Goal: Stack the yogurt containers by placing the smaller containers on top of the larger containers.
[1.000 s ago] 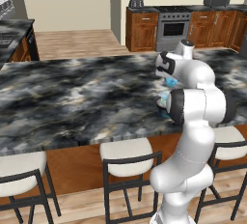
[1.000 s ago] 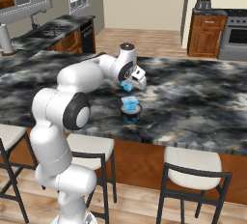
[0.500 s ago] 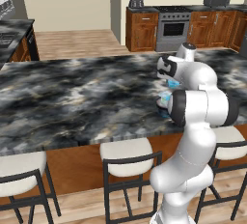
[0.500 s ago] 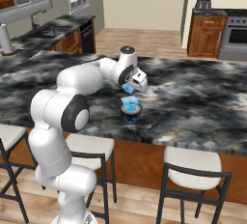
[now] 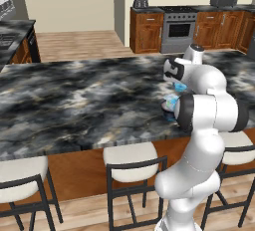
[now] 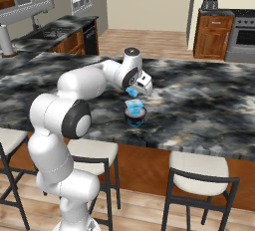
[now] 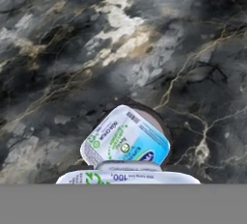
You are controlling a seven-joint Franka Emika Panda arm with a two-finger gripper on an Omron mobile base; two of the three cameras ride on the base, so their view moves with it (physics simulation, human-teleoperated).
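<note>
Marble counter [image 6: 199,105] had the dark-rimmed tub [image 6: 135,119] with one light-blue cup [image 6: 134,107] already stacked; gripper [image 6: 133,93] just above, clamped around the second cup [image 6: 132,92], which wasn't placed yet.

Bare marble bench [image 6: 209,100] lies open on all sides of 1 obstacle, a stacked cup [image 6: 134,108] on the wide tub [image 6: 135,119].

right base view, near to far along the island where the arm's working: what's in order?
wide dark-rimmed tub with a light-blue cup on top → second light-blue cup held in the gripper → far edge of the marble counter
</note>
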